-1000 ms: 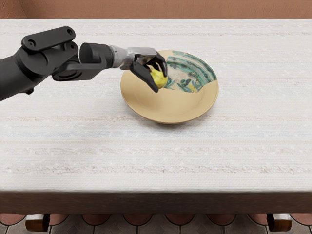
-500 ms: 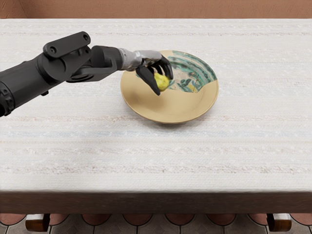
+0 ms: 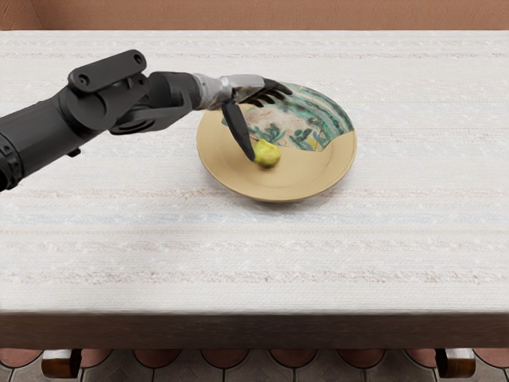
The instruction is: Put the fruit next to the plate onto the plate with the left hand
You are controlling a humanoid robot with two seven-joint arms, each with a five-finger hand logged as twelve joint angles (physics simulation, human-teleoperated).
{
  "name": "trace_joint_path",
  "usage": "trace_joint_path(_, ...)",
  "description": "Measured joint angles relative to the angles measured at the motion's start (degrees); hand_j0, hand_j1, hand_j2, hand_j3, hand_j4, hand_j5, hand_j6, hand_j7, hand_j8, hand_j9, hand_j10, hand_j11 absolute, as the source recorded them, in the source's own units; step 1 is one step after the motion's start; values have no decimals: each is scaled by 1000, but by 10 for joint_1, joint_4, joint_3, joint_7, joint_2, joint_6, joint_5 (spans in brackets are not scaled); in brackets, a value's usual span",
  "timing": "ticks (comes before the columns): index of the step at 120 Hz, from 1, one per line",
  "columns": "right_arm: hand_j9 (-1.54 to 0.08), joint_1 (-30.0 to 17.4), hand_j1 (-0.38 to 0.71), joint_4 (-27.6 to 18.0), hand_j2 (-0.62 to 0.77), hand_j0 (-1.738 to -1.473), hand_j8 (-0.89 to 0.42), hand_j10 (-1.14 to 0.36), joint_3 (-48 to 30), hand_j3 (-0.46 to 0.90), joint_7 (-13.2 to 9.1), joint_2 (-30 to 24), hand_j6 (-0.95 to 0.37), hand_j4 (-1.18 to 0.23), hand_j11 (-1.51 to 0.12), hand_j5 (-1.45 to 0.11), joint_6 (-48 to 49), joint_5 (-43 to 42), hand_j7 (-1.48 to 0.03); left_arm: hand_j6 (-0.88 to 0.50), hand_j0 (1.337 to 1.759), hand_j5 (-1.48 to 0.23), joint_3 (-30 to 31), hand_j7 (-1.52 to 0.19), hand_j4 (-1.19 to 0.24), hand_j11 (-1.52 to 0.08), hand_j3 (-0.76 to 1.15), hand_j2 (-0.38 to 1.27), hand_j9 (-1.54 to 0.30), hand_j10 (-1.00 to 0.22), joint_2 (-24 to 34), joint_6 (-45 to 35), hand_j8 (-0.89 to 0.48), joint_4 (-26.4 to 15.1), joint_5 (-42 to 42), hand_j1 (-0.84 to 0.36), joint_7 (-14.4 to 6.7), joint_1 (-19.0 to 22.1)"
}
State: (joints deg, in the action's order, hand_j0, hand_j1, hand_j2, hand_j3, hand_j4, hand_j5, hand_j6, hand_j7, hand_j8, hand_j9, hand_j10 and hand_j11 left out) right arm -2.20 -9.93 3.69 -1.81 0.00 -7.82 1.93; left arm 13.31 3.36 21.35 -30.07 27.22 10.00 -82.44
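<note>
Opened since the earlier frame, the left hand, its arm cut off at the left edge, spreads empty fingers over the plate, hiding its far-left rim. The yellow fruit lies on the plate at the thumb tip; whether they touch is unclear.

Fruit on plate, mid-table.

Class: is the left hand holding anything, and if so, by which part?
Nothing is held. The left hand has its fingers spread above the plate, and the yellow fruit lies on the plate beside one fingertip.
</note>
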Motion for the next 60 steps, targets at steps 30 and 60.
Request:
trace_joint_path(30, -38, 0, -314, 0, -6, -1658, -30, -30, 0, 0, 0, 0, -30, -30, -38, -38, 0, 0, -38, -34, 1658, -48, -54, -47, -38, -47, 0, 14, -47, -38, 94, 14, -34, -136, -30, 309, 0, 18)
trace_joint_path(60, -38, 0, -314, 0, -6, -1658, -30, -29, 0, 0, 0, 0, -30, -30, -38, -38, 0, 0, -38, -11, 1658, -14, -105, -14, -12, -14, 0, 5, -14, -11, 181, 115, -11, -227, -106, 338, 0, 49)
